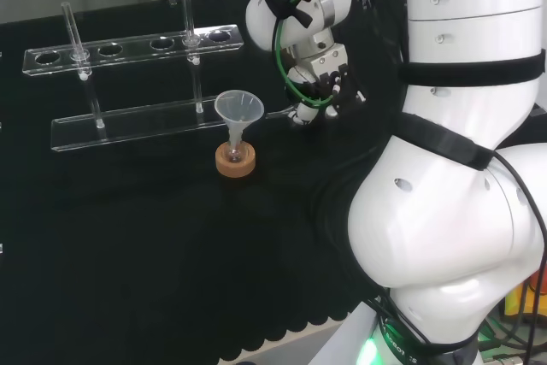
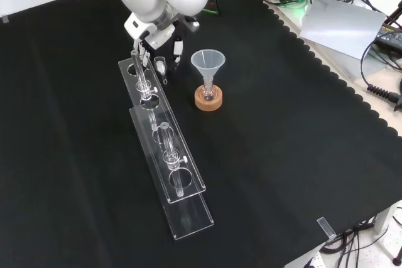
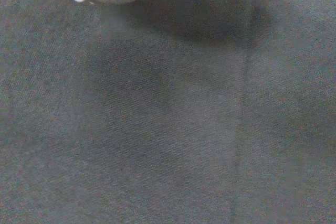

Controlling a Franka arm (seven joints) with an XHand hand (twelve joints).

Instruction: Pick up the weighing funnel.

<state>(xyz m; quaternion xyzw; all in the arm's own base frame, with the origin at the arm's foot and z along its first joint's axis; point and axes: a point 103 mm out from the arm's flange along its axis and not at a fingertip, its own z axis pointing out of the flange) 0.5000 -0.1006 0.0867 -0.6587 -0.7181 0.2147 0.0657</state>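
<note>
Black cloth [image 2: 75, 123] covered the bench. In the front view a clear rack [image 2: 164, 155] with tubes ran down the cloth on the hand's left, its upper end just beside the hand [image 2: 164, 39]. The hand hung low, and a small clear piece that I took for the weighing funnel [image 2: 161, 66] sat just under it. To the hand's right the big funnel [image 2: 208, 62] stood in a small flask on a cork ring [image 2: 208, 100], near but apart. Whether the hand was open or closed on the piece could not be told.

The likeliest trouble was crowding. With the rack so close, a sideways move could have knocked a tube, or pushed the smooth piece along the cloth and under the rack's edge.

The front view gave the piece's scoop outline. The head view gave a thin clear line beside the hand and a plain gap to the big funnel. The wrist view gave cloth and a blurred white part of the hand.
</note>
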